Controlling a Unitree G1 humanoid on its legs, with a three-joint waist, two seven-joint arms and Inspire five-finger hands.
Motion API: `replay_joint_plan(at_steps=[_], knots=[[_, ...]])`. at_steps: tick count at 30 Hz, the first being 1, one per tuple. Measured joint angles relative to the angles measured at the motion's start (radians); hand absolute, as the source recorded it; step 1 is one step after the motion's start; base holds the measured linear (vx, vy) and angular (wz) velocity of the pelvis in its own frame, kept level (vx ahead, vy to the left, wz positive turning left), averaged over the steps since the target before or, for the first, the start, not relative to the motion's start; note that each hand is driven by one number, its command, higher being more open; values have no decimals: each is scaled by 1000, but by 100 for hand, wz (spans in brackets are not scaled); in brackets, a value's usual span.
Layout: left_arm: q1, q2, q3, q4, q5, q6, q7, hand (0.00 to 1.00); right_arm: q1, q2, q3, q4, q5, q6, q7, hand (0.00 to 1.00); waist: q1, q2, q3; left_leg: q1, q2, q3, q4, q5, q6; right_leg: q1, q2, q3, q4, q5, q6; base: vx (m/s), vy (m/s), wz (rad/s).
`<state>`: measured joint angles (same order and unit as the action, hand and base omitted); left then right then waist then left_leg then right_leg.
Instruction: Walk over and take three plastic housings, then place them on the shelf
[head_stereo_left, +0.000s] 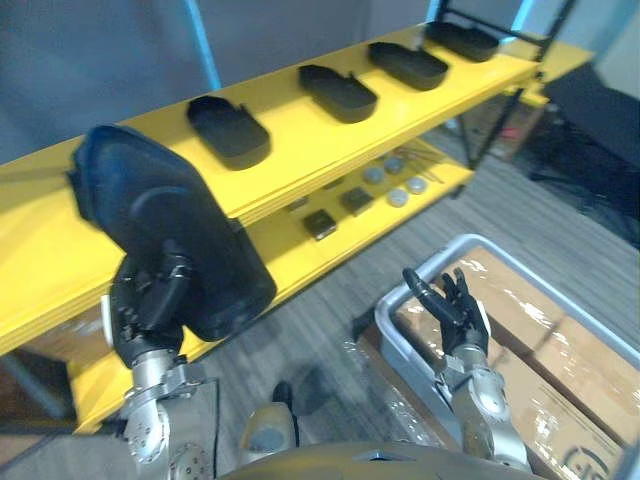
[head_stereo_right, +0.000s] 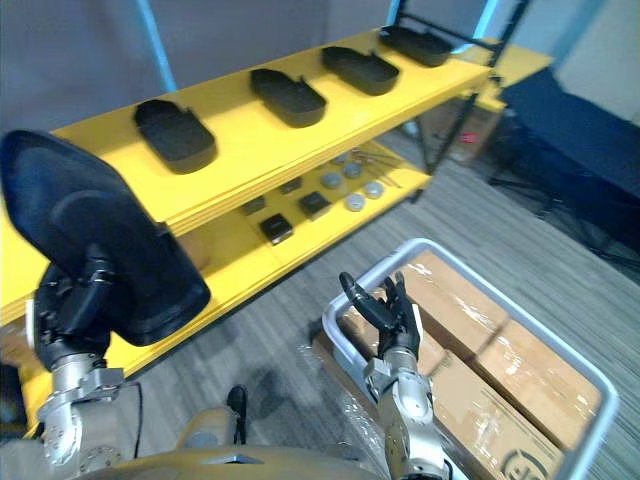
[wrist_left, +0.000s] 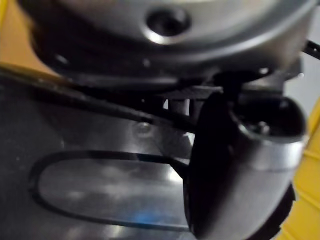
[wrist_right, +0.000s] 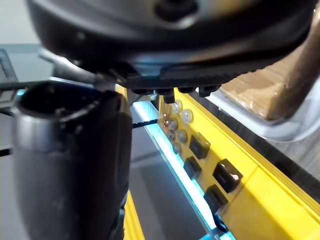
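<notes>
A: Where is the plastic housing (head_stereo_left: 165, 210) to be found?

B: It is gripped in the left hand (head_stereo_left: 150, 300) — the fingers are curled round its near lower edge. It is held up on the left of the scene, near the left part of the yellow shelf (head_stereo_left: 290, 118).

A: How is it lying?

B: Its long axis is tilted, from high at the far left down to the near right, with a broad face turned to the head camera. Four housings (head_stereo_left: 338, 92) already set on the shelf are lined up in a row running to the far right, each with its long axis across the shelf.

A: What is the placing judged to turn on?

B: A bare stretch of shelf is seen left of that row, just beyond the held piece — so a short reach away and a levelling of the tilt would probably be called for. The left arm is plainly the nearer.

A: And the right hand (head_stereo_left: 455, 310)?

B: It is held open with nothing in it, fingers relaxed, above the grey crate (head_stereo_right: 425, 243) at the near right, well apart from the shelf.
</notes>
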<state>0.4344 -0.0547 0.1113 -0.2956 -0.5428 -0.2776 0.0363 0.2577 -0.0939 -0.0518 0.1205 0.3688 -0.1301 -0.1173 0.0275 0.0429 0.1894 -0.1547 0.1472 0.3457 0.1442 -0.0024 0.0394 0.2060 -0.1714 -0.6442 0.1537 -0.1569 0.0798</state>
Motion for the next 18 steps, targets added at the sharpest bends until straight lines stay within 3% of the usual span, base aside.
replay_joint_plan(at_steps=[1, 3, 5, 12, 15, 16, 17, 18], knots=[[-1, 3, -22, 0, 0, 1, 0, 0, -1, -17, -1, 0, 0, -20, 0, 100, -3, 25, 11, -8, 0, 6, -8, 40, -12, 0, 1, 18, 8, -15, 11, -32, 102, 77], [5, 6, -26, 1, 1, 6, 18, 0, -12, -25, 11, 4, 0, -27, 2, 100, 11, 41, 21, -9, 4, 7, 1, 84, -28, -8, -5, 32, 34, -46, 16, -64, 106, 27], [8, 15, -15, 1, 0, 22, 33, 0, -16, -9, 32, 4, 27, -45, 25, 100, 27, 35, 25, -5, 2, 11, 22, 87, -30, -11, -19, 53, 62, -65, 23, -38, 80, -7], [0, 56, 2, 1, 3, 46, 23, 0, -89, 33, 86, 6, 116, -104, 71, 100, 27, -19, 42, -13, -44, 29, 46, 63, -9, -29, -87, 73, 110, -93, 54, 26, 73, 3], [-14, 69, 10, 0, 51, 59, 7, 0, -96, 50, 94, 32, 118, -105, 74, 100, 31, -73, 15, -7, -111, 29, 42, 27, 4, -13, -149, 57, 142, -102, 95, 160, 102, 25], [-32, 70, 17, 3, 91, 69, -15, 0, -98, 45, 84, 39, 135, -105, 108, 100, 21, -80, 12, 1, -131, 7, 47, 14, 11, -47, -199, 81, 266, -92, 85, 254, 139, 63], [-59, 72, 14, 3, 120, 79, -41, 0, -97, 39, 82, 43, 162, -105, 139, 100, 15, -77, 11, 12, -147, -15, 42, 14, 21, -127, -246, 136, 454, -45, 15, 218, 126, 65], [-72, 78, 15, 3, 134, 79, -57, 0, -97, 36, 81, 46, 172, -105, 158, 100, 15, -78, 13, 26, -156, -26, 36, 13, 25, -167, -265, 169, 535, -1, -17, 231, 159, 62]])
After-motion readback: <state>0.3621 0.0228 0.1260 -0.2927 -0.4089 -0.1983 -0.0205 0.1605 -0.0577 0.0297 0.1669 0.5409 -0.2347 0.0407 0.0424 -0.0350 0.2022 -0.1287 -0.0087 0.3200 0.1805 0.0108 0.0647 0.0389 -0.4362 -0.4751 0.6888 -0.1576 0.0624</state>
